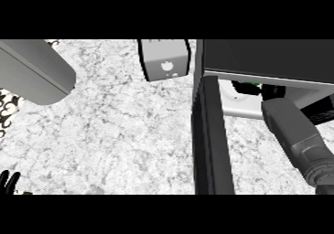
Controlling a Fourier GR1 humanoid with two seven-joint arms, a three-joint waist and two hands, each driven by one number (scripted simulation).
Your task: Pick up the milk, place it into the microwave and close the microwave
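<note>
The microwave (264,57) stands at the upper right with its dark door (211,137) swung open toward me. Inside its light cavity I see part of the milk (238,93), only a bit of green. My right forearm reaches into the opening from the lower right. The black fingers of the right hand (272,91) show in front of the milk, with more of the hand to their right, and the microwave's top hides the rest. Whether that hand touches the milk I cannot tell. My left hand (6,182) rests open at the lower left edge, fingers up.
A large grey rounded block (30,68) lies at the upper left of the speckled counter (115,128). A white box-like appliance with dark edges (166,59) stands at the back, just left of the microwave. A patterned strip (2,114) runs along the left edge.
</note>
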